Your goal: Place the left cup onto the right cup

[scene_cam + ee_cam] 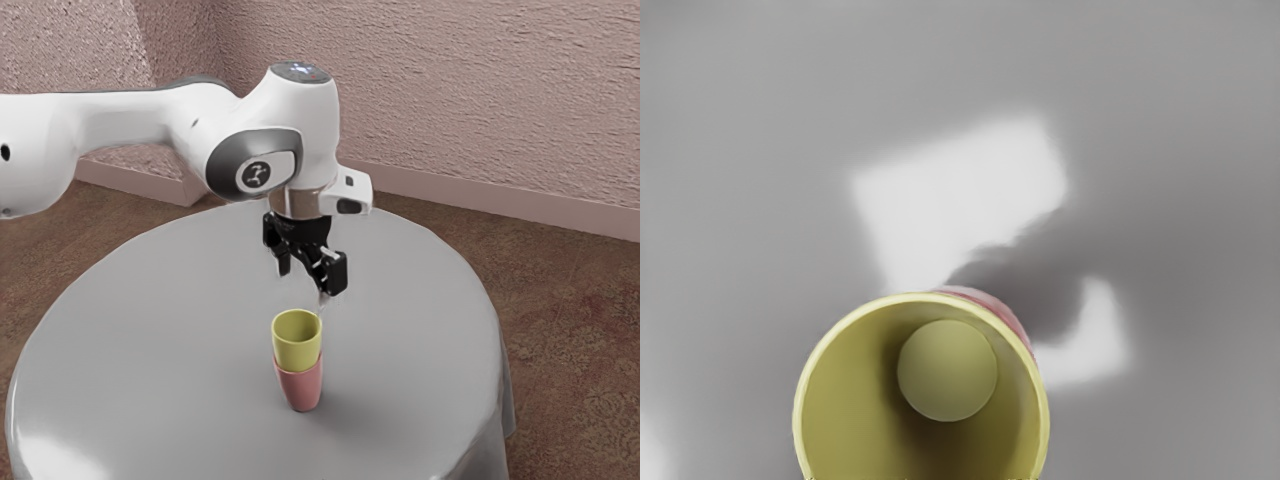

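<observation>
Already stacked: yellow cup nested in pink cup

Smooth and tapered, the matte yellow cup (pixel 297 338) (pixel 922 400) sits upright inside the pink cup (pixel 300 388) (pixel 1005 310) near the middle of the round, glossy grey desk (pixel 150 330). Just above its rim hangs the black end effector (pixel 305 285), fingers spread apart and gripping nothing.

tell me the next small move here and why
Probably lift the gripper straight up and clear. The yellow cup already sits nested upright in the pink cup on the grey table. The jaws look open just above its rim, so a sideways move could catch the rim and tip the stack.
</observation>
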`<move>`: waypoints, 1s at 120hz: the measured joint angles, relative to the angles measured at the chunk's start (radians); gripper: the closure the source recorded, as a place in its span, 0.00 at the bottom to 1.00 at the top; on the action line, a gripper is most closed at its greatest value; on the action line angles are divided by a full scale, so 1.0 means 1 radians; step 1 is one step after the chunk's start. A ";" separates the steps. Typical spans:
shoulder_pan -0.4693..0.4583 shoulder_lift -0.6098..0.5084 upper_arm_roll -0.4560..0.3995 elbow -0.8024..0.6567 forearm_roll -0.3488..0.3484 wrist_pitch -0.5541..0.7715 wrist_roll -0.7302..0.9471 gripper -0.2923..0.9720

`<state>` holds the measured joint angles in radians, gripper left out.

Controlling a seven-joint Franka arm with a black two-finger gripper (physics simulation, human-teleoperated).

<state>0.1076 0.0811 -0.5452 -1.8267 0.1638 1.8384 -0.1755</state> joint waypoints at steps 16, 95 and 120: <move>-0.049 -0.002 0.059 0.047 -0.007 -0.054 0.009 0.24; -0.185 -0.006 0.284 0.201 -0.034 -0.236 0.056 0.23; -0.187 -0.007 0.295 0.233 -0.035 -0.274 0.067 0.23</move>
<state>-0.0791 0.0745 -0.2506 -1.5932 0.1292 1.5642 -0.1082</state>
